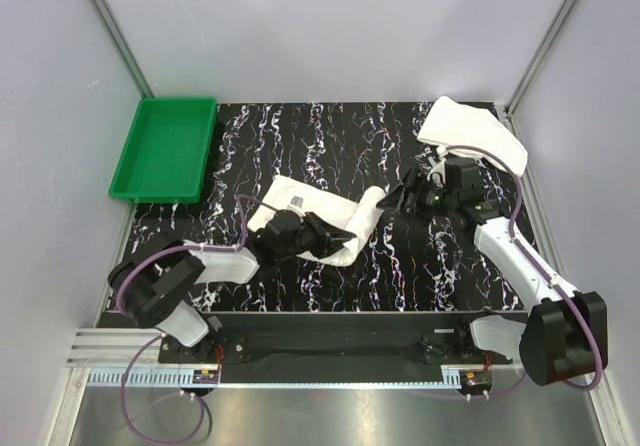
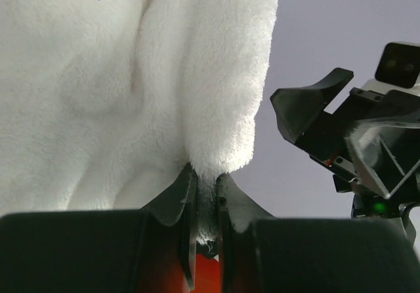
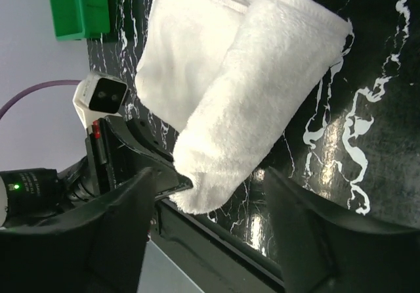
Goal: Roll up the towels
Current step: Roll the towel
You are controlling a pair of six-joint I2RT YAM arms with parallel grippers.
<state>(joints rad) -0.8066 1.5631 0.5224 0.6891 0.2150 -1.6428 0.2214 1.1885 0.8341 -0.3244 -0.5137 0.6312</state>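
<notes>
One white towel (image 1: 310, 211) lies mid-table, its right edge curled into a loose roll (image 1: 370, 206). My left gripper (image 1: 330, 238) is shut on that towel's near edge; in the left wrist view the cloth (image 2: 131, 76) is pinched between the jaws of the left gripper (image 2: 207, 173). My right gripper (image 1: 397, 198) hovers open just right of the roll. In the right wrist view the roll's near end (image 3: 256, 96) lies beyond the wide-apart fingers of the right gripper (image 3: 213, 175) without touching either. A second towel (image 1: 472, 134) lies flat at the far right corner.
A green tray (image 1: 165, 148) sits at the far left corner, also seen in the right wrist view as the green tray (image 3: 79, 7). Grey walls and metal frame posts enclose the black marbled table (image 1: 440, 266). The two grippers are close together over the middle towel.
</notes>
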